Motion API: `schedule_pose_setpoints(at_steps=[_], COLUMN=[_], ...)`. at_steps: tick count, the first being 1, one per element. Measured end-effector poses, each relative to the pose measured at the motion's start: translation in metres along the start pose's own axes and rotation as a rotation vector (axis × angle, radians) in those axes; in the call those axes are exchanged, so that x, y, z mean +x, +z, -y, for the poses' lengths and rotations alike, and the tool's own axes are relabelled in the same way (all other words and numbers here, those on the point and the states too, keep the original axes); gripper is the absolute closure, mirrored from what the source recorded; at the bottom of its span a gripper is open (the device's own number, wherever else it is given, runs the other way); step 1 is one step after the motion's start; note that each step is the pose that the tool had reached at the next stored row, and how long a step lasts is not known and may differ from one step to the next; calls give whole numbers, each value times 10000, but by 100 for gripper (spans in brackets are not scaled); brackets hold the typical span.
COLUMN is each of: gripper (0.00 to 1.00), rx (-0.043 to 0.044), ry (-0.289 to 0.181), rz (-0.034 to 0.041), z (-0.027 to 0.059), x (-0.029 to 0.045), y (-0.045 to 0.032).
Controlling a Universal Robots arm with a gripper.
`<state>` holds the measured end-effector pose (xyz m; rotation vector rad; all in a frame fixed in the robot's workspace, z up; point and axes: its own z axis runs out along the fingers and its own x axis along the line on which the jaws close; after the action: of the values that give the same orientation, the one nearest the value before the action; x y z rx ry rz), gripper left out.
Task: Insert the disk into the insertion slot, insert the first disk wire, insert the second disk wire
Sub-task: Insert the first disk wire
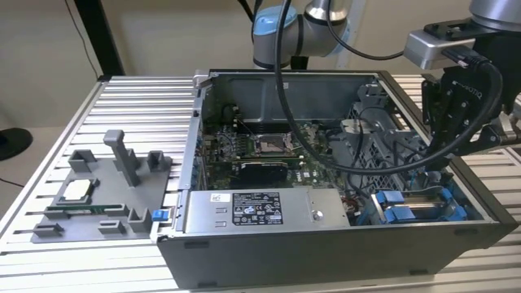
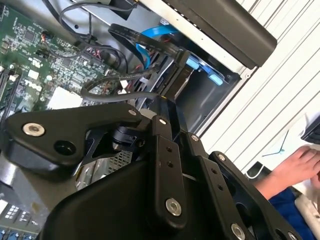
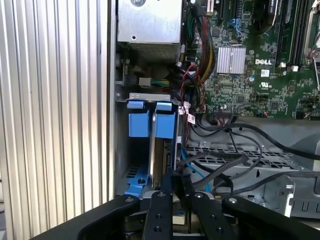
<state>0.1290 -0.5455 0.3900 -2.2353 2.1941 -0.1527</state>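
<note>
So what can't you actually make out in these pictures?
First wrist view: what lies at the lower end of the two blue carriers, covered by the gripper; which one is being inserted is unclear.
Exterior view: the gripper's lower end by the drive cage, lost behind a black cable.
Second wrist view: the person beyond a hand, cut off by the edge.

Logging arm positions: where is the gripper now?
In the first wrist view the gripper reaches into the case right beside the blue carriers, at the exterior view's right end.
</note>
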Motion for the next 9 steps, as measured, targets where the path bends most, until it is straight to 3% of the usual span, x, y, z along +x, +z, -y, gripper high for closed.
schedule_pose_setpoints(at_steps=[6, 8, 9], gripper=[100, 100, 100], rx=[-5, -5, -4], ry=[86, 105, 111], rz=[26, 92, 177], z=[-2, 0, 6], x=[80, 95, 100], y=[71, 95, 102])
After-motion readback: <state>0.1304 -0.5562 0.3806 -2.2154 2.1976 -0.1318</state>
